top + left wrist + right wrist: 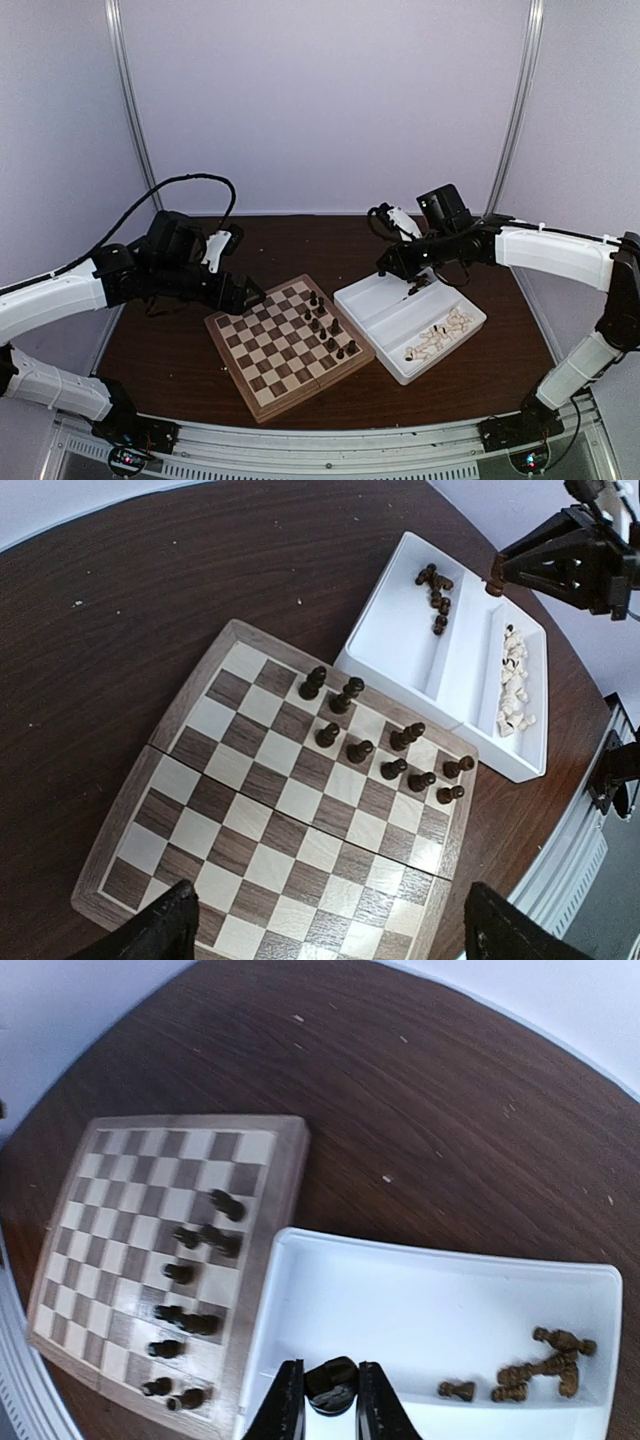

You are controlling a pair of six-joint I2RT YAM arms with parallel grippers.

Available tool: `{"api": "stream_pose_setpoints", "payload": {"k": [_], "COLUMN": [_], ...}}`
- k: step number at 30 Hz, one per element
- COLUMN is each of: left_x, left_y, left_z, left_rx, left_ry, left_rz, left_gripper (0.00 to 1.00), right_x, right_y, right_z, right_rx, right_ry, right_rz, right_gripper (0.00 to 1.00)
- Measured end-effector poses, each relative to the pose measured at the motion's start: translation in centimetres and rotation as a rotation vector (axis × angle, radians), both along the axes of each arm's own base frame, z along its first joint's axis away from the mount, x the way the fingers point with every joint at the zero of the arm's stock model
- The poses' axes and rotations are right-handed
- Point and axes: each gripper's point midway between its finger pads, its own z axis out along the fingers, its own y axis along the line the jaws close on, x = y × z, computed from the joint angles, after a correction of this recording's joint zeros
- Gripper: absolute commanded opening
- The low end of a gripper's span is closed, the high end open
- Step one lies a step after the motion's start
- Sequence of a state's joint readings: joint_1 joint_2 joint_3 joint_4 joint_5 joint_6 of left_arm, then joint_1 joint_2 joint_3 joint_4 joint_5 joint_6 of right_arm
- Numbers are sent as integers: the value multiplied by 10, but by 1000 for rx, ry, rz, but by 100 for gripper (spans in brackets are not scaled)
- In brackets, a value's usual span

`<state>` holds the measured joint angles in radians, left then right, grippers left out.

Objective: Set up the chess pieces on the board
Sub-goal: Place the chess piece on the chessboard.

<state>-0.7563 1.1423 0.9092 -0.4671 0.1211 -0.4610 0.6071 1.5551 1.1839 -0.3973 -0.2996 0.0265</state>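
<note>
The chessboard (285, 350) lies at the table's middle with several dark chess pieces (328, 325) standing along its right side. They also show in the left wrist view (380, 750) and the right wrist view (195, 1290). My right gripper (331, 1392) is shut on a dark chess piece (331, 1380) and holds it above the left end of the white tray (430, 1300). In the top view it (385, 268) hovers over the tray's far corner. My left gripper (330, 935) is open and empty over the board's left part (250, 820); the top view shows it (250, 293) there too.
The white three-compartment tray (375, 305) stands right of the board. Its far compartment holds several loose dark pieces (540, 1365), the near one several pale pieces (440, 340). My right gripper shows in the left wrist view (495, 580) above the tray.
</note>
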Motion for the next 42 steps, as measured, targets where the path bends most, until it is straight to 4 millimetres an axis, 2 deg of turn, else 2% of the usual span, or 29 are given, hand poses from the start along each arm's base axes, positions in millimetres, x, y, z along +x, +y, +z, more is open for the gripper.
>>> {"api": "stream_pose_setpoints", "payload": {"k": [6,11,19,21,27,30,34,36,42], "left_x": [-3,-5,-10,-14,-19,-24,-29,-32,-41], "left_y": [-5,-9,-20,-24,-28,-20,-8,-2,17], "left_z": [2,2,5,6,4,-5,-7,-7,-10], "left_rx": [-37,-64,-130,-153,-190,-182,-182,-184,-167], "left_ry": [19,49,79,93,109,123,110,104,91], "left_rz": [-9,-11,-41,-65,-87,-67,-30,-17,25], "left_gripper": [91,91,86,85,85,85,85,85,86], "right_x": [-36,-60,-102,-113,-152,-173,-199,-205,-200], "right_y": [38,59,75,81,114,134,160,170,195], "right_z": [41,46,8,5,14,6,-15,-25,-61], "right_rx": [187,236,232,234,291,269,226,212,173], "right_ry": [-95,-116,-63,-55,-53,-68,-104,-125,-169], "right_rz": [162,241,313,335,425,458,485,481,435], "right_gripper": [10,10,10,10,11,10,10,11,11]}}
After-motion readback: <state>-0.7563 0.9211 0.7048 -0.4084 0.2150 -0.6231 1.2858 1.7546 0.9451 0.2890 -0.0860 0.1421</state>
